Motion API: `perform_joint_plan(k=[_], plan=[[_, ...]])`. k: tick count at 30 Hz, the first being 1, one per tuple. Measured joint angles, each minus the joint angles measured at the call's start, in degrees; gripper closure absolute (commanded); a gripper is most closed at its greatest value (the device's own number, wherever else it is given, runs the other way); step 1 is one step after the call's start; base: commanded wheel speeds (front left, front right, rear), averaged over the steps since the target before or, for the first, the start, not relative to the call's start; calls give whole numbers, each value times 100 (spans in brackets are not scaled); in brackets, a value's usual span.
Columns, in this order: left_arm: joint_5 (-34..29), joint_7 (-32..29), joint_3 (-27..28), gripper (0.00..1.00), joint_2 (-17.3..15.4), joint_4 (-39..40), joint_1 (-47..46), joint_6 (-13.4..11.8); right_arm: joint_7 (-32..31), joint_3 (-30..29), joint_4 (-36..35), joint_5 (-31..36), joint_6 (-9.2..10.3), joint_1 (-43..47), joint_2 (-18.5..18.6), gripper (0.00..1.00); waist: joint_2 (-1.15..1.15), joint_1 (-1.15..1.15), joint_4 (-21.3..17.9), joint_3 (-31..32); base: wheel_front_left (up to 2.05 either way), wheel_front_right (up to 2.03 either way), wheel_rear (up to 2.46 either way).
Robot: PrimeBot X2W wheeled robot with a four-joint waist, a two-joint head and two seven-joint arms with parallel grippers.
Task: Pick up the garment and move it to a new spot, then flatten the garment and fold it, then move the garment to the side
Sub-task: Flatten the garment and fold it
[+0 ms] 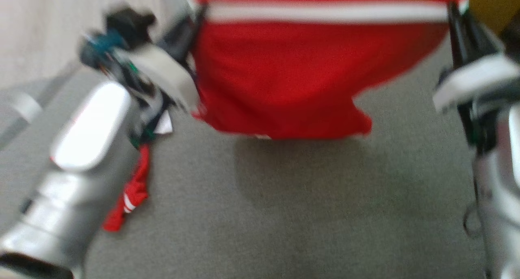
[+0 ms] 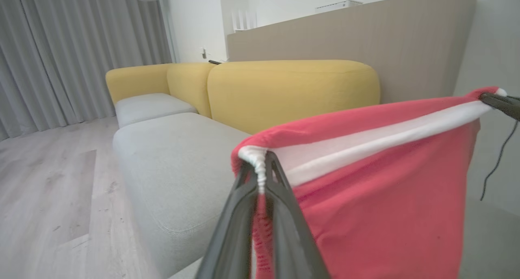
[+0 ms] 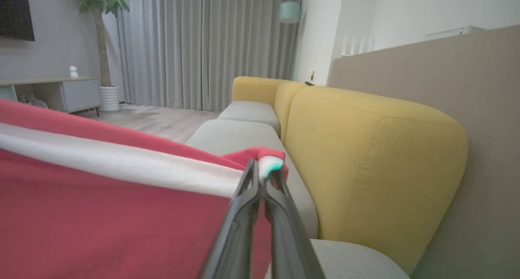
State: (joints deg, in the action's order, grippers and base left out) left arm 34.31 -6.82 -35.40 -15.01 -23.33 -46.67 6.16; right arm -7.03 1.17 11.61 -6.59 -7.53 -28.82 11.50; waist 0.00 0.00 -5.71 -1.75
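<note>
Sofa [image 3: 365, 149], yellow backs, grey seats: beyond right claw [image 3: 262, 170]. Grey curtains [image 3: 203, 47], pale wood floor [image 3: 154, 120]: farther, left of it.

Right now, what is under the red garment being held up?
Under the garment lies gray sofa cushion carrying its shadow. The cushion behind the hanging cloth is covered. Whether the hem touches is too blurred to tell. The left gripper and right gripper pinch its top corners.

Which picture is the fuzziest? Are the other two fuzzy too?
Head view: fuzziest, smeared all over, the red garment blurry, a soft shadow beneath it. Left wrist view: sharp, the yellow sofa crisp. Right wrist view: mostly sharp, the near garment slightly soft.
</note>
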Motion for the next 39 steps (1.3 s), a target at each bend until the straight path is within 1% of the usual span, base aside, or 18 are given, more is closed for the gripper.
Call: perform_joint_plan(k=[2, 4, 8, 10, 13, 14, 16, 18, 22, 25, 27, 31, 34, 37, 39], plan=[[-3, -110, 127, 100, -121, -37, -331, -100, -58, 54, 301, -30, 0, -514, -49, 100, 0, 1, -62, -229, 0, 0, 0], [-48, -178, 234, 100, -237, -110, -783, -136, -55, 12, 670, -202, 0, -1177, -188, 100, 0, 1, -132, -501, 0, 0, 0], [-166, -216, 335, 100, -199, -428, -1856, -127, 176, 59, 1308, -216, 0, -2590, -207, 100, 0, 2, -240, -1131, 0, 0, 0], [-264, -122, 386, 100, -147, -688, -2388, -124, 436, -14, 1709, -214, 0, -3261, -241, 100, 0, 3, -288, -1458, 0, 0, 0], [-432, 204, 453, 100, -68, -1105, -3101, -110, 943, -94, 2259, -42, 0, -4072, -342, 100, 0, 4, -359, -1893, 0, 0, 0], [-516, 438, 467, 100, -15, -1384, -3461, -104, 1324, -102, 2577, 125, 0, -4446, -379, 100, -1, 4, -408, -2126, 0, 0, 0], [-614, 669, 454, 100, 30, -1614, -3692, -54, 1623, -171, 2881, 198, 0, -4680, -408, 100, -1, 3, -453, -2306, 0, 0, 0], [-617, 932, 448, 100, 137, -1856, -3835, -14, 1838, -187, 3195, 279, 0, -4790, -410, 100, 0, 2, -488, -2447, 0, 0, 0], [-581, 1234, 243, 100, 341, -2288, -3799, 94, 1957, -74, 3906, 371, 0, -4687, -399, 100, -1, 2, -483, -2596, 0, 0, 0], [-506, 1350, -132, 100, 363, -2452, -3439, 100, 1963, 198, 4433, 397, 0, -4386, -357, 100, 0, 0, -415, -2612, 0, 0, 0], [-318, 1347, -543, 100, 352, -2428, -3044, 100, 1893, 420, 4770, 352, 0, -4135, -330, 100, -1, 1, -372, -2602, 0, 0, 0], [153, 1336, -1439, 100, 138, -2087, -2091, 143, 1573, 961, 5298, 78, 0, -3661, -177, 100, 0, 0, -318, -2469, 0, 0, 0], [519, 1337, -1922, 100, -182, -1742, -1557, 143, 1214, 1376, 5506, -263, 0, -3366, 42, 100, 0, 0, -285, -2295, 0, 0, 0], [804, 1355, -2249, 100, -404, -1383, -1137, 143, 788, 1876, 5510, -716, 0, -3047, 198, 100, 0, -1, -247, -2071, 0, 0, 0], [959, 1404, -2387, 100, -455, -1179, -900, 143, 524, 2232, 5336, -1081, 0, -2786, 349, 100, 0, -1, -219, -1912, 0, 0, 0]])
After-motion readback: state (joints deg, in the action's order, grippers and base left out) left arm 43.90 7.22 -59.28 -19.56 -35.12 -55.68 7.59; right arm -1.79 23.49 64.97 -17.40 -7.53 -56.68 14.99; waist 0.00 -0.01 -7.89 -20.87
